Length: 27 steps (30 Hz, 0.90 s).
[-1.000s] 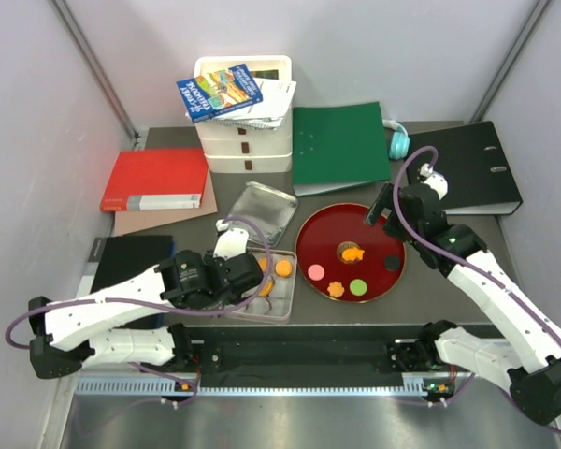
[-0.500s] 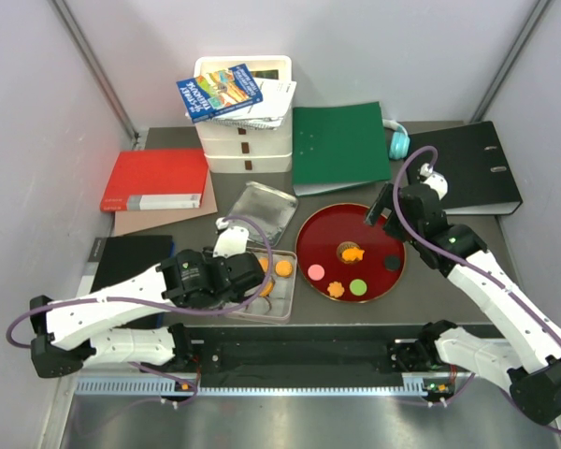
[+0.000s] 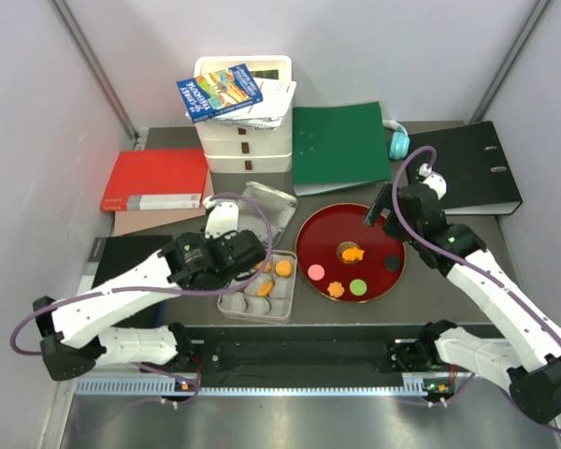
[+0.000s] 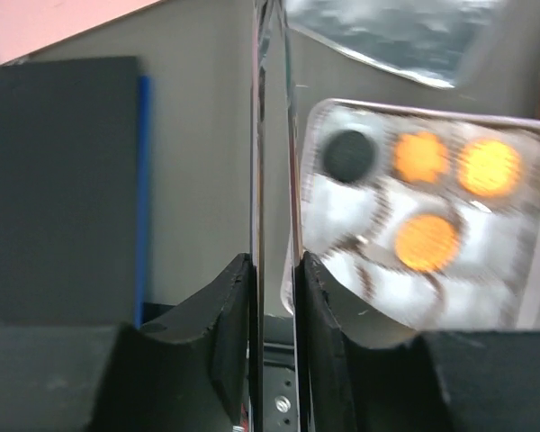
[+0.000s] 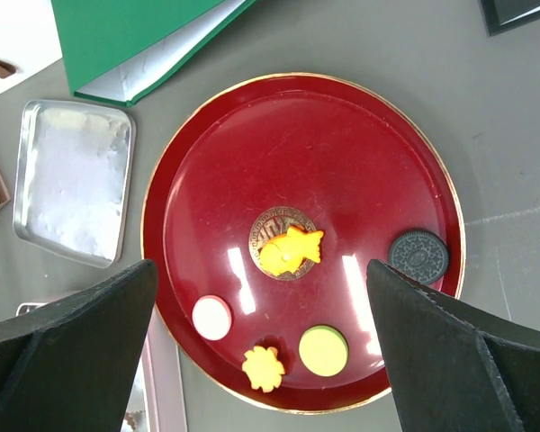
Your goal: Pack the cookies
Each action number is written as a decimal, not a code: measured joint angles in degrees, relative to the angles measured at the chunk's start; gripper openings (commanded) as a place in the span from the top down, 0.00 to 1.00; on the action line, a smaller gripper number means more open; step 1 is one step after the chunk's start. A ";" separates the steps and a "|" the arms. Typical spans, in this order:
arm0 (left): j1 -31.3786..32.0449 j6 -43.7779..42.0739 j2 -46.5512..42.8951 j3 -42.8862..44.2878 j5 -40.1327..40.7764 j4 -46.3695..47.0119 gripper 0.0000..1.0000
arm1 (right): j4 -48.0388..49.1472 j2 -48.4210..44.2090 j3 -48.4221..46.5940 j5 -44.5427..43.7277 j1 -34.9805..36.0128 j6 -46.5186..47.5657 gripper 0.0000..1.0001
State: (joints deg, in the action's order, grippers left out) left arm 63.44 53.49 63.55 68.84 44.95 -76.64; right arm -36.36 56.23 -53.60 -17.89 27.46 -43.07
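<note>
Five cookies [image 5: 291, 249] are found on the red plate [image 5: 342, 153], right of centre in the overhead view; others are already seated in the tin [image 3: 226, 304], lower centre. The right gripper [image 5: 261, 267] is held over the plate with jaws spread wide, judged ready for a pick. The left gripper [image 4: 274, 261] is seen with jaws part open and empty, well above the table, moving up away from the tin.

Bright, even overhead light; soft shadows. Glare streaks on red plate [image 5: 342, 153]. Left wrist view blurred: tin [image 4: 533, 301], cookies [image 4: 490, 166] smeared.
</note>
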 measured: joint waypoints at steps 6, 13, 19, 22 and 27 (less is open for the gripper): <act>-21.27 -9.35 1.11 -4.37 -3.17 5.77 0.71 | -0.04 0.22 0.48 0.74 0.00 0.00 0.01; -36.70 -19.76 8.07 -5.79 -5.81 12.72 0.52 | -0.02 0.20 0.48 1.25 0.00 0.46 0.01; -38.36 -22.99 13.49 -8.20 -9.09 17.29 0.34 | -0.02 0.20 0.48 1.29 0.00 1.25 0.01; -38.84 -23.71 13.60 -8.22 -9.46 18.38 0.25 | 0.00 0.22 0.48 1.29 0.00 1.68 0.01; -39.36 -23.56 13.60 -8.22 -9.35 18.86 0.15 | 0.15 0.24 0.48 1.29 0.00 2.49 0.01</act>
State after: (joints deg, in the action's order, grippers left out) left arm 24.08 29.93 77.14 60.62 35.59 -57.78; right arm -36.21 56.47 -53.12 -16.60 27.46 -40.58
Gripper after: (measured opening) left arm 0.789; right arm 0.989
